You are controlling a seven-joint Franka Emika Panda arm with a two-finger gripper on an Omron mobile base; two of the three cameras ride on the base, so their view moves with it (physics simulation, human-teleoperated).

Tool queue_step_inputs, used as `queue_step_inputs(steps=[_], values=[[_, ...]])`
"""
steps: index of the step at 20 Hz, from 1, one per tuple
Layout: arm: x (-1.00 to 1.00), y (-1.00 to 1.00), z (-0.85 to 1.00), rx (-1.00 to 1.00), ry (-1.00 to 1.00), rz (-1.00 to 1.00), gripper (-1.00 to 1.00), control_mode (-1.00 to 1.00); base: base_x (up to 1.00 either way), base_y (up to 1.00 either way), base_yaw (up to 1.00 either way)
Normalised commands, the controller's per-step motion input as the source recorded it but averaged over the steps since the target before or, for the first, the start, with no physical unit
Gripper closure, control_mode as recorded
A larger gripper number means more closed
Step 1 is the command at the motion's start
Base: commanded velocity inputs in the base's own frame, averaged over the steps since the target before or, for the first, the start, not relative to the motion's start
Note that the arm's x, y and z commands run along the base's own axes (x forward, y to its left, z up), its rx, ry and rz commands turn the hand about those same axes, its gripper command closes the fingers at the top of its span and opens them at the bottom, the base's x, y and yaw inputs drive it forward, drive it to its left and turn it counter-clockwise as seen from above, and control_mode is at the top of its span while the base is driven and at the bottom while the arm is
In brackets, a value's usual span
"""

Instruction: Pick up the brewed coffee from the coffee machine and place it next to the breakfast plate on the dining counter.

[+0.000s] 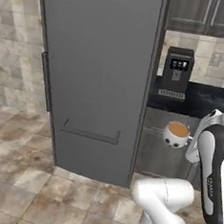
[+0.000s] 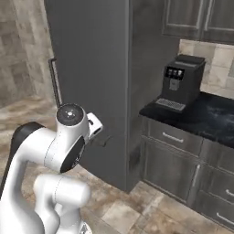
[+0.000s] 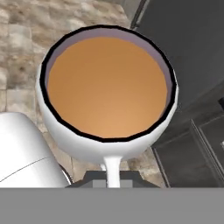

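The hand pinches the brewed coffee point(image 3: 107, 92) by its handle, held in the air just ahead of it, the coffee machine point(image 1: 177, 71) well beyond. Full to the brim — any tilt likely spills it.

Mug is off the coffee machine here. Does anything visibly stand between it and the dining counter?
That cannot be judged: these views do not take in the dining counter or plate. The mug hangs in the air in the gripper, held by its handle, clear of the coffee machine, with the tall grey fridge close beside it.
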Motion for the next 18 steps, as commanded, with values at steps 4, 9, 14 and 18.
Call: queue_step_inputs(steps=[4, 9, 14, 18], values=[[0.0, 0.0, 0.0, 0.0, 0.0, 0.0, 1.0, 1.0, -0.04, 0.18, 0.95], [0.0, 0.0, 0.0, 0.0, 0.0, 0.0, 1.0, 1.0, 0.01, 0.13, 0.92], [0.0, 0.0, 0.0, 0.0, 0.0, 0.0, 1.0, 1.0, 0.32, 0.0, 0.86], [0.0, 0.0, 0.0, 0.0, 0.0, 0.0, 1.0, 1.0, 0.82, 0.0, 0.73]])
